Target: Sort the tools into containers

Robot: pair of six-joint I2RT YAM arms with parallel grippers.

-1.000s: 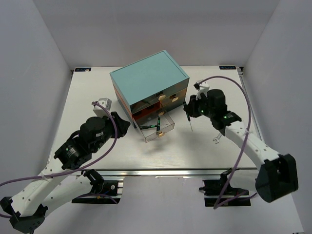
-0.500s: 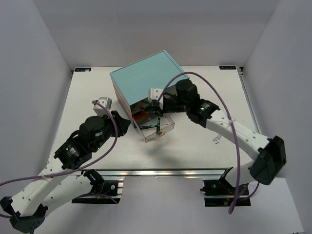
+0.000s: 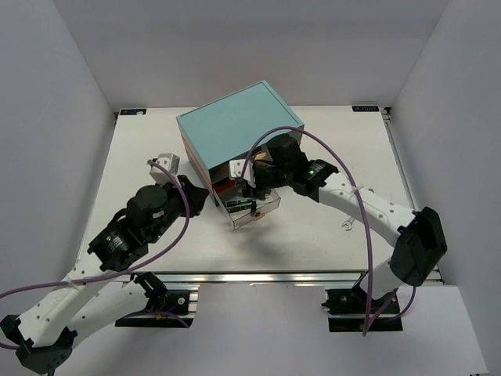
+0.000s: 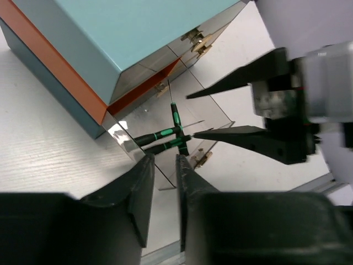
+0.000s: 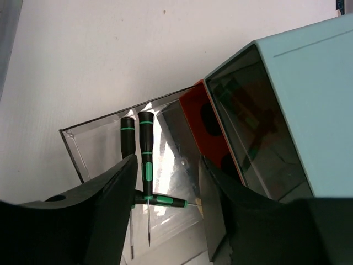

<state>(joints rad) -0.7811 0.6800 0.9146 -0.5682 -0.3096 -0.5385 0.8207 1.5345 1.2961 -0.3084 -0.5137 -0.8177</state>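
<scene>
Seen from above, the chest (image 3: 239,129) stood toward the far edge of the table (image 3: 156,141), with one drawer (image 3: 270,210) open toward the near edge. The right gripper (image 3: 249,190) hung over that drawer. The wrench (image 3: 348,226) lay unsorted near the table's right edge. The tags (image 3: 131,111) at the far corners were too small to read.

The left wrist view showed the left gripper (image 4: 164,165) with narrow jaws in the air, short of the drawer's clear wall. It was not pinching that wall. Three screwdrivers (image 4: 168,136) lay crossed inside.

In the right wrist view the right gripper's jaws were spread wide and empty above them. The screwdrivers looked sorted, and only the wrench remained.
</scene>
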